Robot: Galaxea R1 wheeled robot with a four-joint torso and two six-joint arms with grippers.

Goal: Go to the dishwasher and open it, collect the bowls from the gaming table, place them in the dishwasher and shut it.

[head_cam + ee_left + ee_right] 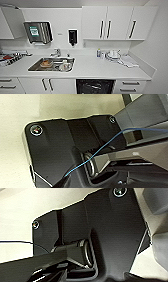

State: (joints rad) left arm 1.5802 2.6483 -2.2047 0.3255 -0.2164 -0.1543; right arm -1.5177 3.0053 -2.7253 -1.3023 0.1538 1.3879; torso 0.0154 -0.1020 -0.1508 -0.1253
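Head view: looking down on a white kitchen surface (pixel 100 68) running wall to wall. Showing the dishwasher (pixel 95 86) as a dark, shut front under the surface, right of centre, reflections dimly visible on it, between a white cabinet door (pixel 47 85) with vertical handles and a stack of drawers (pixel 128 87). Sitting left of centre, a steel sink (pixel 51 64) holding a brownish dish and a pale item, too blurred to identify. Standing behind the sink, a tap (pixel 57 53). Hanging on the wall above, a paper towel dispenser (pixel 38 32) and a dark soap dispenser (pixel 72 37). Resting toward the right of the surface, a small bottle (pixel 99 53) and white crockery (pixel 113 55). Lying at the far left, a dish rack (pixel 10 58). Hanging upper right, wall cupboards (pixel 112 22) with dark handles.

Left wrist view: showing the robot's dark plate against a pale floor, a thin blue cable (pixel 100 147) crossing it; fingers impossible to tell apart or together.

Right wrist view: showing the dark plate and jointed bar against a pale background; state of the fingers likewise impossible to tell.
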